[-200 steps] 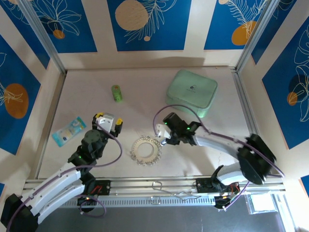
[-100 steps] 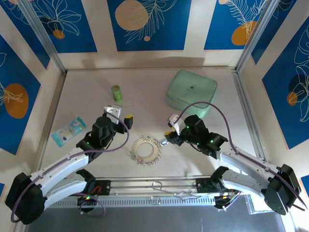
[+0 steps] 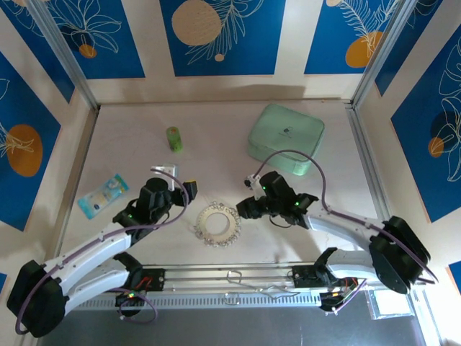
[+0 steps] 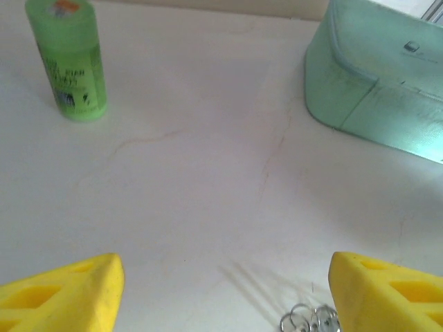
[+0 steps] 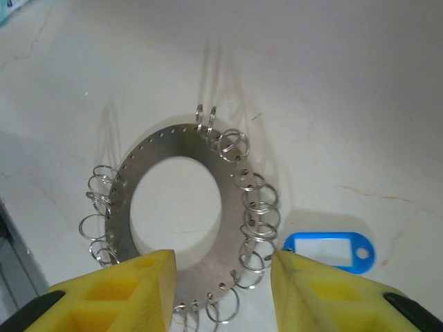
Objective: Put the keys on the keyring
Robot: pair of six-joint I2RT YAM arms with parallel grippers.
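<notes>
You're looking at a silvery keyring, a blue key tag, a bright green bottle, a mint case and a pale, faintly veined surface.

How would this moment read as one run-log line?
left gripper: open, empty | right gripper: open, above keyring | blue tag: on table beside keyring

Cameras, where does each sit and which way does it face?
Top external: above, behind the bases, looking down at the table; both arms, left gripper, right gripper.
Left wrist: on the left arm, looking low across at green cylinder and mint case; yellow fingers apart.
Right wrist: on the right arm, looking down on keyring and blue tag; yellow fingers apart.
Shared: top and right wrist both see the keyring.
</notes>
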